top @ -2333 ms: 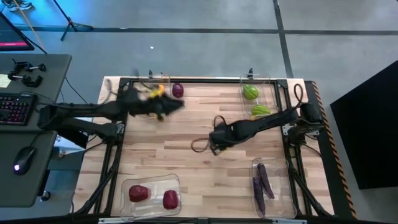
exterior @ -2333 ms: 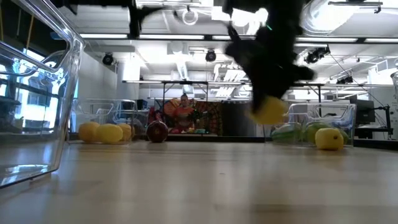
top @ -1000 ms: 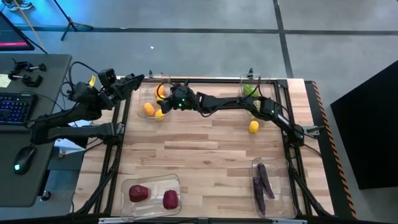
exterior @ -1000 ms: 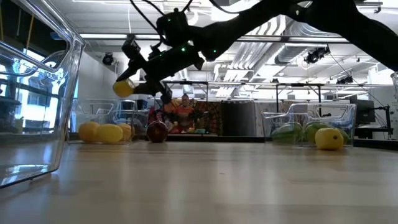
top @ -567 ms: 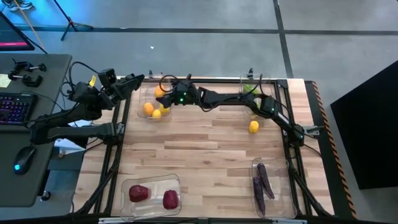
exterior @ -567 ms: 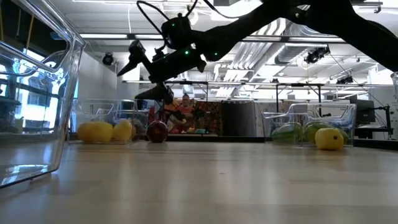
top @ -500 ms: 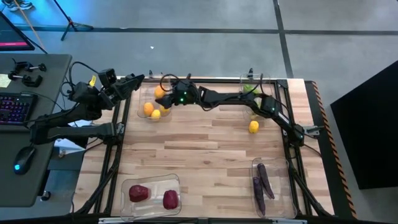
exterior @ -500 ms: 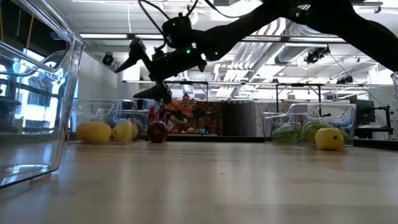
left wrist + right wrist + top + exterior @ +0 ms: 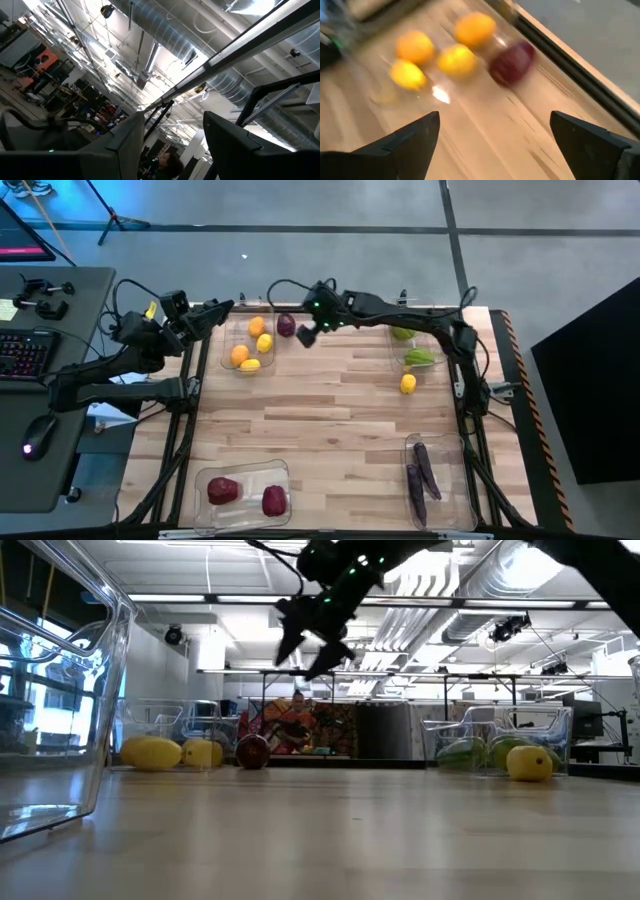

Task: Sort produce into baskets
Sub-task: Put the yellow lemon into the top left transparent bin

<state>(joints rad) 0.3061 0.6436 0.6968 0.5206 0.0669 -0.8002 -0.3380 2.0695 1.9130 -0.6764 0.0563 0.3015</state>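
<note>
1. Currently the right gripper hangs above the far table edge, fingers spread wide, holding nothing.
2. Just beside it lies a dark red lump on bare wood; past that, the clear bin with four orange and yellow fruits.
3. Judged step: between picks. The next move likely calls for descending on the loose yellow fruit, then carrying it to the bin with the orange and yellow fruits.
4. A yellow fruit also lies loose, well apart.
5. Left gripper waits off-table, fingers apart.
</note>
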